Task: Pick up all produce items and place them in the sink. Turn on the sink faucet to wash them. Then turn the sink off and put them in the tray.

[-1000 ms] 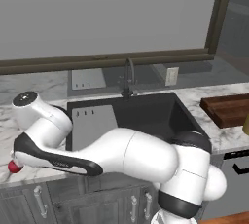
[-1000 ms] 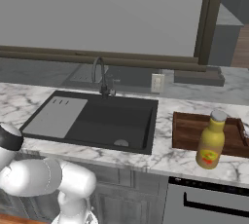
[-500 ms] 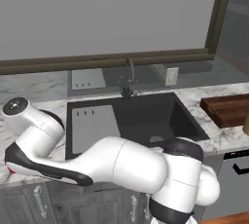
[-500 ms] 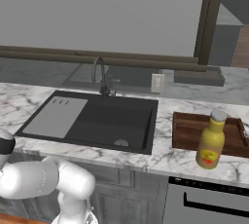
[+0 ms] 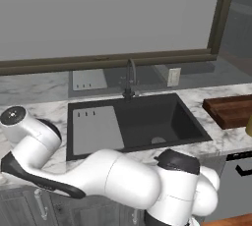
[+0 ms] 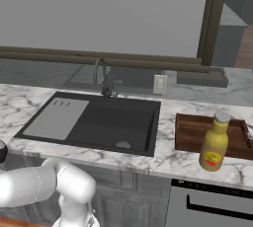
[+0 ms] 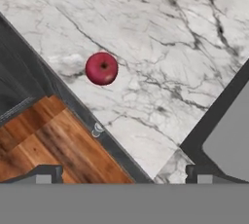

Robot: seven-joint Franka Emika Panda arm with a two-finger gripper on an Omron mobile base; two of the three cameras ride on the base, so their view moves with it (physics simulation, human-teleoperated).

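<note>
Item: red fruit (image 7: 101, 68), single, apple-like, stem dimple facing the hand camera.

Location: lies on the marble tabletop (image 7: 160, 47), near its front edge, with the dark cabinet front and wood floor (image 7: 44, 140) just past that edge. A dark sink rim and grey panel corner (image 7: 228, 135) appear at the far side of the same slab, well apart from the fruit. Nothing touches the fruit.

Claw (image 7: 121, 174): the two dark tips stand wide apart at the bottom of the hand view, with nothing between them. Above the tabletop, off to one side of the fruit rather than over it.

Handling, judged: small and light; firm, unlikely to bruise under a moderate squeeze. Glossy, rounded skin, so likely slippery, and prone to rolling if nudged on the flat marble. The nearby edge makes a stray push risky.

Suggested hold: centre over the dimple, descend straight, close across the widest part, pads on opposite flanks.

Destinations: sink (image 5: 147, 122) with faucet (image 5: 130, 77), then tray (image 6: 195, 132), which has a yellow bottle (image 6: 214, 143) in front of it.
</note>
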